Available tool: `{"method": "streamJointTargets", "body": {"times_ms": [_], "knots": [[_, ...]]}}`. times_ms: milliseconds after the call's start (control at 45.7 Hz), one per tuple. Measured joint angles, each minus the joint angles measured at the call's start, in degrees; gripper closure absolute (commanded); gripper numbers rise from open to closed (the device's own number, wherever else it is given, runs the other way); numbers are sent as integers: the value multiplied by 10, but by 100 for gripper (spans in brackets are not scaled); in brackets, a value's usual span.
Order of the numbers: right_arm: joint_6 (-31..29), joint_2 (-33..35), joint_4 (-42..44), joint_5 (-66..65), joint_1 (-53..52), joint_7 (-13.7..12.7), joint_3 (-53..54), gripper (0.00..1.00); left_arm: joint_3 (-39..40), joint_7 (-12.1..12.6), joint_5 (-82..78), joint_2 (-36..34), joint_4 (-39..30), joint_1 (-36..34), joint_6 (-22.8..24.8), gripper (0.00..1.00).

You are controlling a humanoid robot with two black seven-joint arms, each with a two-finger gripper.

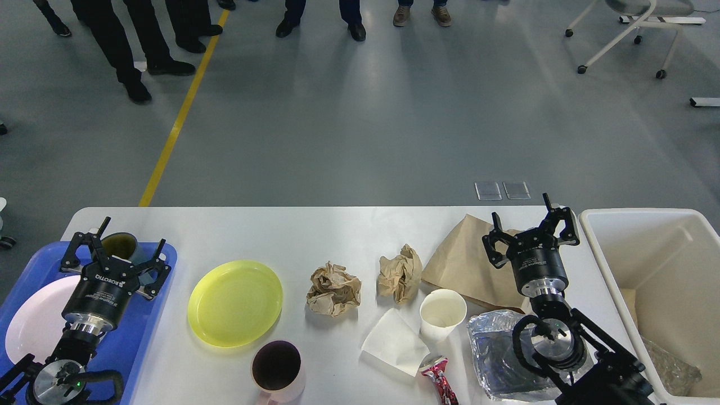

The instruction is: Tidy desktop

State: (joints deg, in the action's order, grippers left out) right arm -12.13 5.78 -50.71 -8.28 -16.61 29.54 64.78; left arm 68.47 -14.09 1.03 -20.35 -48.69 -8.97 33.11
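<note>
Head view showed the desktop point(337, 230) spanning the near scene, white, smooth, littered. Left gripper point(115, 253) was spread over the mug point(119, 245) on the tray point(152, 332); right gripper point(531, 230) spread, empty, above the bag point(461, 264). I'd descend squarely, pinch one bag edge, and carry it right to the bin point(647, 253).

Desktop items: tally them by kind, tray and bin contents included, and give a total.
Plates: 2, yellow plate, white plate
Cups: 3, pink mug, paper cup, dark cup
Crumpled brown paper balls: 2
Brown paper bag: 1
White napkin: 1
Red wrapper: 1
Clear plastic packaging: 2
Total: 12
</note>
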Motion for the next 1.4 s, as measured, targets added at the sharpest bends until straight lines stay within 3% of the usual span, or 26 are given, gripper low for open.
{"method": "streamJointTargets", "body": {"times_ms": [1028, 1400], "knots": [[0, 0, 0, 0, 0, 0, 0, 0, -3, 4, 2, -11, 0, -8, -16, 3], [0, 0, 0, 0, 0, 0, 0, 0, -122, -5, 16, -127, 4, -73, -43, 3]]}}
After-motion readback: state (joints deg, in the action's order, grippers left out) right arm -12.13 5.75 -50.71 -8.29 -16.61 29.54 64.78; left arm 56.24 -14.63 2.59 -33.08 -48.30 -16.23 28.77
